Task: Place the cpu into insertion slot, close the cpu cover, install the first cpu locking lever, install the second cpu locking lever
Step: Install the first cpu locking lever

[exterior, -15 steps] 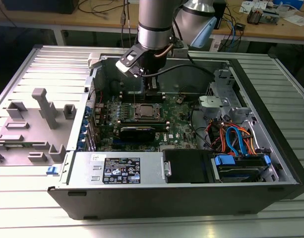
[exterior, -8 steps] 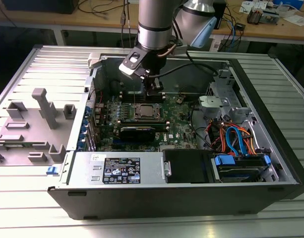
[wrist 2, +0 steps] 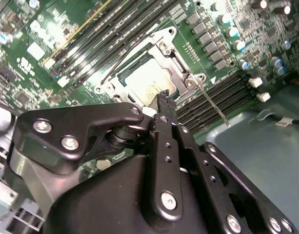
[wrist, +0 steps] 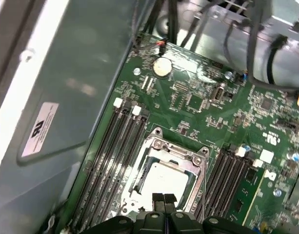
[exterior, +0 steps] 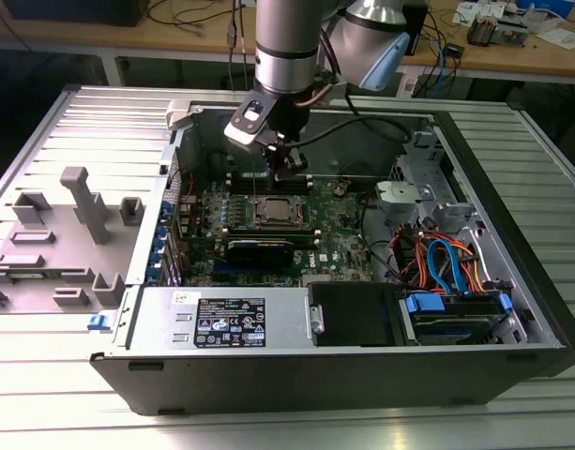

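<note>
Case (exterior: pixel 296 380), cpu (exterior: pixel 278 212) seated, on ribbed table (exterior: pixel 99 112); workbench (exterior: pixel 522 58) behind.

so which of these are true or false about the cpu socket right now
1. The cpu sits in the insertion slot. True.
2. The gripper holds the cpu. False: its fingers are shut on nothing, just above the socket.
3. The cpu cover stands upright. False: it lies flat, framing the cpu.
4. Memory slots run along both sides of the socket. True.
</note>
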`<action>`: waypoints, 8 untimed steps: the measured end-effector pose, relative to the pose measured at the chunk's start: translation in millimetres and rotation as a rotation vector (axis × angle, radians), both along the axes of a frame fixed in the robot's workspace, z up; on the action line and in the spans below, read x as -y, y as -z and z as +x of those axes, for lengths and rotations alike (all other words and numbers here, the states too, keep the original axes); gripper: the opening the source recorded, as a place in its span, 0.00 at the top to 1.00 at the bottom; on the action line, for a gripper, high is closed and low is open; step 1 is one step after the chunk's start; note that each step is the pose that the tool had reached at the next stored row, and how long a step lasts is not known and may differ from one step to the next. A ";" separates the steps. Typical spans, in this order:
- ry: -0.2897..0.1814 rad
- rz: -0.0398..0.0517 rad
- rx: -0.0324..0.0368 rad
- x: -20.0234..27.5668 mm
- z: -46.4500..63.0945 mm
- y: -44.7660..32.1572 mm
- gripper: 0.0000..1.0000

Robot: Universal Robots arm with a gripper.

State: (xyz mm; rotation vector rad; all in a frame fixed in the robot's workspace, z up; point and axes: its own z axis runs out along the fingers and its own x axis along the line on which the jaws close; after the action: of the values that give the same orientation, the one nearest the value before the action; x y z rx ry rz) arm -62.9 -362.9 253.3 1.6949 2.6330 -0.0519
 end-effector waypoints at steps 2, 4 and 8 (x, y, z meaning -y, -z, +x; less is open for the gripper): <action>-0.050 -0.0001 0.0000 0.0 0.0 0.0 0.89; -0.094 -0.0002 -0.0001 0.0 0.0 0.1 0.89; -0.173 0.0021 0.0002 0.0 0.0 0.3 0.89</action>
State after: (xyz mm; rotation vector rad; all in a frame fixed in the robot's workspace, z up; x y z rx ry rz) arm -62.9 -362.8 253.0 1.4606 2.7679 -0.0474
